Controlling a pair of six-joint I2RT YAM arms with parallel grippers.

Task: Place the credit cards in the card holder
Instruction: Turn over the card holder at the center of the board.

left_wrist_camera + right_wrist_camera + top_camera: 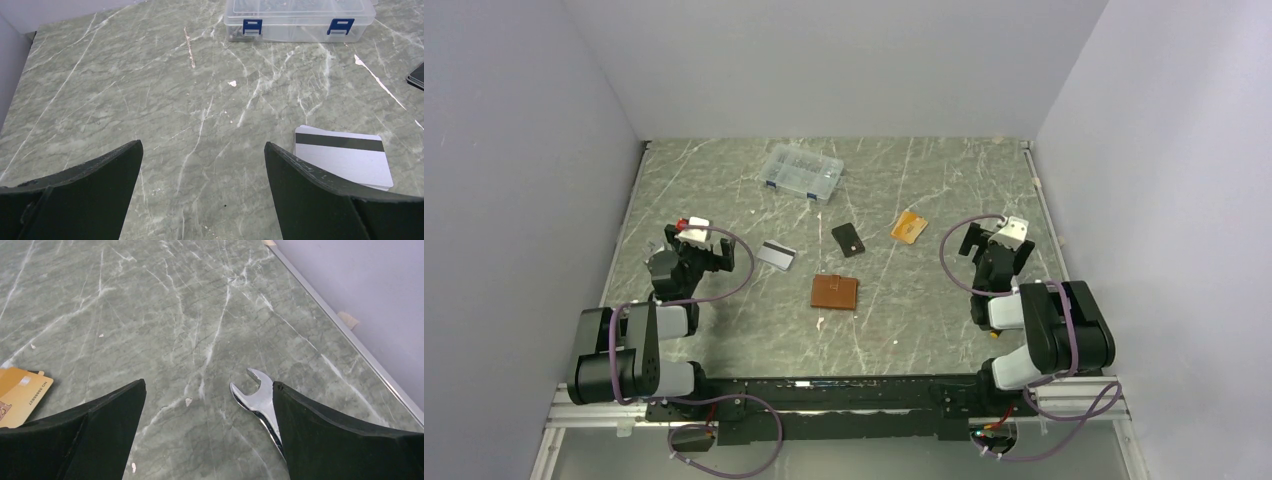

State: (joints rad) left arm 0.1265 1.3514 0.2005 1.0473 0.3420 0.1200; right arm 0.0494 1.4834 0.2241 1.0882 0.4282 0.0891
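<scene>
Brown leather holder [835,291] lies shut mid-desk, toward the near edge. Silver cards [342,160] sit stacked toward the left edge, just beside the left pincer [202,150]. An orange card [20,395] lies right of centre, near the right pincer [210,387]. Both pincers gape wide and empty. Best, I judge, to open the holder first with one pincer pinning it, then take a card low along a short edge, since flat plastic gives little to bite. Mind the wrench [257,402].
</scene>
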